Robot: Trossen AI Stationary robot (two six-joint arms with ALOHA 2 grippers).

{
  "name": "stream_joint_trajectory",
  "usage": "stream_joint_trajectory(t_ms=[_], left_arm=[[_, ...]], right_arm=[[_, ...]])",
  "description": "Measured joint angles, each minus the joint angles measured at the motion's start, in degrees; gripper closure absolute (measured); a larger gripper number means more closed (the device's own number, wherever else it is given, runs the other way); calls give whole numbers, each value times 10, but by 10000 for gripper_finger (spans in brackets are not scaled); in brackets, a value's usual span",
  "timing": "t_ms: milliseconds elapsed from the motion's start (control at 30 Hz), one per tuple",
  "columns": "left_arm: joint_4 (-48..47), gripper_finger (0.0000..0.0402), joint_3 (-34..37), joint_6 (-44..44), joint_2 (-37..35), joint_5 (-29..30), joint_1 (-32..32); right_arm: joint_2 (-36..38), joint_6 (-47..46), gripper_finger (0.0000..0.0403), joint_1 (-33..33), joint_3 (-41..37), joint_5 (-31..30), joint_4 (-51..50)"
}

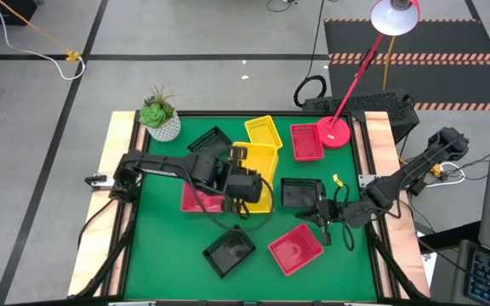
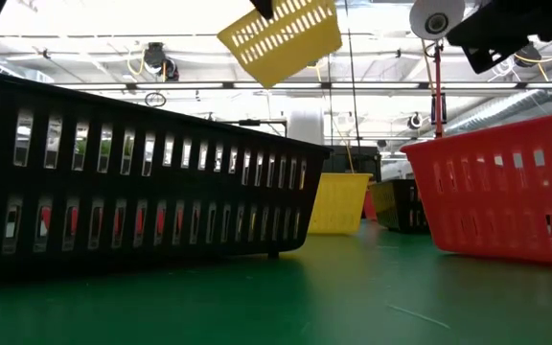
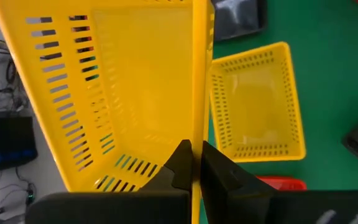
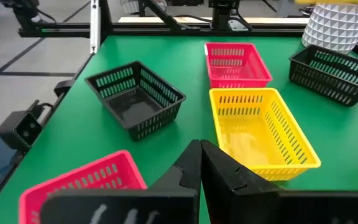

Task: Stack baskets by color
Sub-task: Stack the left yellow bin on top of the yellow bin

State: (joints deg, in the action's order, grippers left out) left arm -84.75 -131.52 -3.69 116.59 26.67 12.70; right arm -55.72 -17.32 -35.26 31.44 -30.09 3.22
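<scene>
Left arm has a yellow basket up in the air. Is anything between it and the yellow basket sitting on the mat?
Nothing visible. The left gripper is shut on the lifted yellow basket; the yellow basket on the mat lies open and empty below, beside it, with red and black baskets around.

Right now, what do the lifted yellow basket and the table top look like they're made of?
Yellow basket: looks like thin moulded plastic, smooth and slightly glossy, with slotted walls that light shines through. Table top: probably a green mat or felt, flat and matte, with no glare.
</scene>
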Motion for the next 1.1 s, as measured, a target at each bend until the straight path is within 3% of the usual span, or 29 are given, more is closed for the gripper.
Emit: stream_joint_trajectory(t_ms=[600,1100], left_arm=[[10,389,0,84,90,-14,28],[29,388,4,138,129,-62,27]], right_arm=[[12,-20,403,-16,0,-2,-57],[29,-45,403,-16,0,-3,-97]])
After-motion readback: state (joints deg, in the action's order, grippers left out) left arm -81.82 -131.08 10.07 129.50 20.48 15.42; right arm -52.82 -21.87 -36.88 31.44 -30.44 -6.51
